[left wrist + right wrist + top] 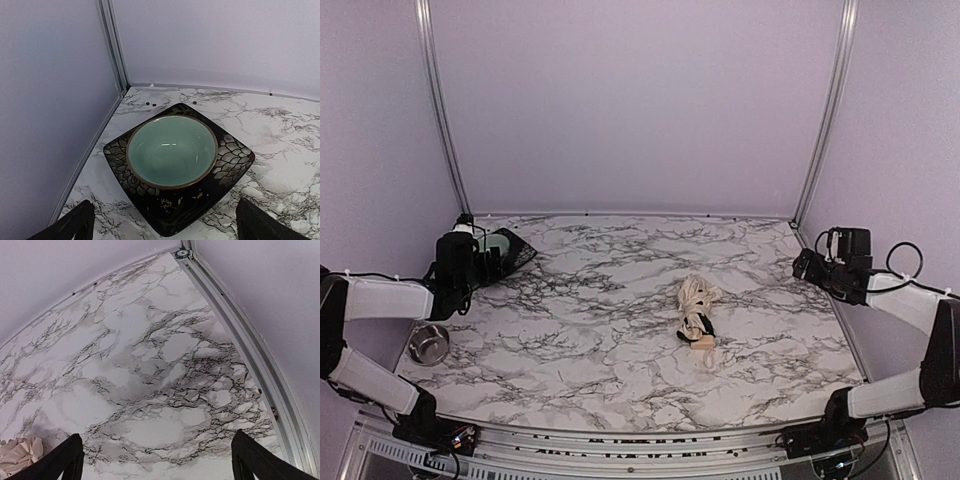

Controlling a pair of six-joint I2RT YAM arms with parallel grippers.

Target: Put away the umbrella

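The left pincer (485, 260) is seen spread wide, with nothing pinched between its fingers (70, 225), at the far left of the marbled worktop (600, 340). The right pincer (809, 266) is likewise spread wide and empty, held over the right edge of the worktop, well apart from everything on it.

Nearest the arm bases, on the left, a small steel bowl (428, 343) is stood upright beside the left forearm. Further in, a little right of centre, the umbrella (697, 308) is laid on the worktop as a loose cream bundle, its pale knob handle (704, 345) pointed toward the near edge. Dark parts are wound about its middle, perhaps the shaft or a strap, though that cannot be made out. It is touched by neither pincer. In the right wrist view only a corner of its fabric (17, 455) is caught at the lower left.

Farthest back, in the left corner, a green-glazed bowl (171, 150) is set in the middle of a black square plate (235, 160) patterned with pale scales, directly ahead of the left pincer. Lilac walls (620, 100) are seen behind.
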